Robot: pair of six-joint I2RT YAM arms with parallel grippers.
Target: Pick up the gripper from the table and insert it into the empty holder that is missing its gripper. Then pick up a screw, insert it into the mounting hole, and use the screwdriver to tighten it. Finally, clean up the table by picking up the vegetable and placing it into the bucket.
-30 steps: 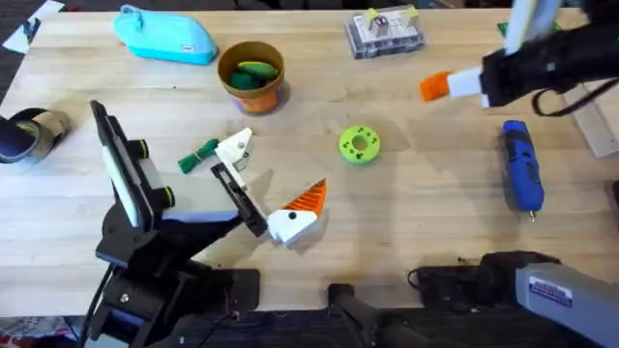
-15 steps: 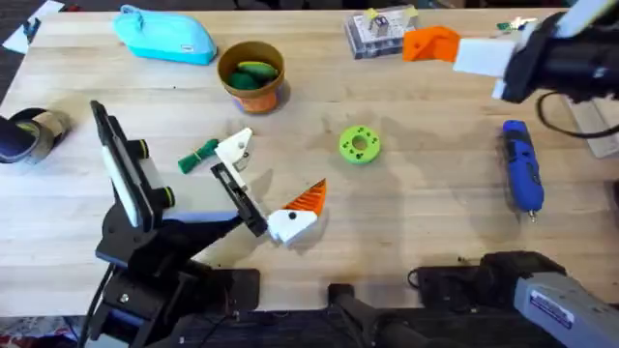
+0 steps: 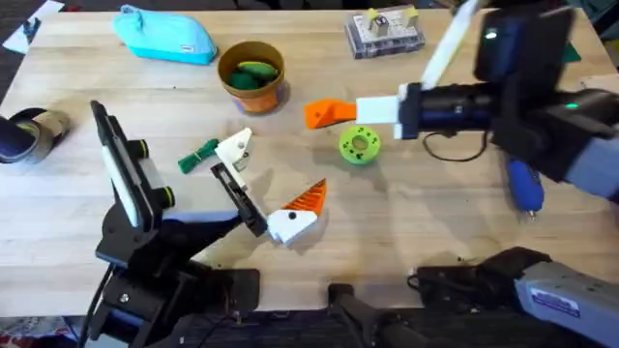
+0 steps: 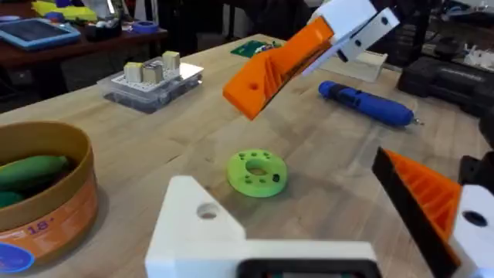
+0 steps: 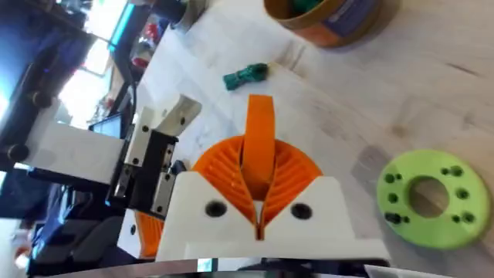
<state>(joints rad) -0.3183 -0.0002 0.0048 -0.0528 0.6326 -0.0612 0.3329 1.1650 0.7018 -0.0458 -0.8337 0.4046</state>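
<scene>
Swung inward, the right end effector [image 3: 327,113], clenched empty, hovers right of the bucket [image 3: 251,74].

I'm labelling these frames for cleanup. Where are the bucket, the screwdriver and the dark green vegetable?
bucket [image 3: 266,95], overhead view, on its orange-brown outer wall.
screwdriver [image 4: 363,103], left wrist view, middle of its blue handle.
vegetable [image 3: 199,156], overhead view, middle of its dark green body.

I'm working in a robotics lab or workshop — a pale wooden bench [image 3: 406,222] carries a clear parts box [image 3: 385,34] at top centre, a blue screwdriver [image 4: 363,103] and a printed green disc [image 3: 359,145]. In the left wrist view's upper left, another desk [image 4: 46,46] holds a tablet [image 4: 31,31] and clutter — dark equipment behind.
</scene>
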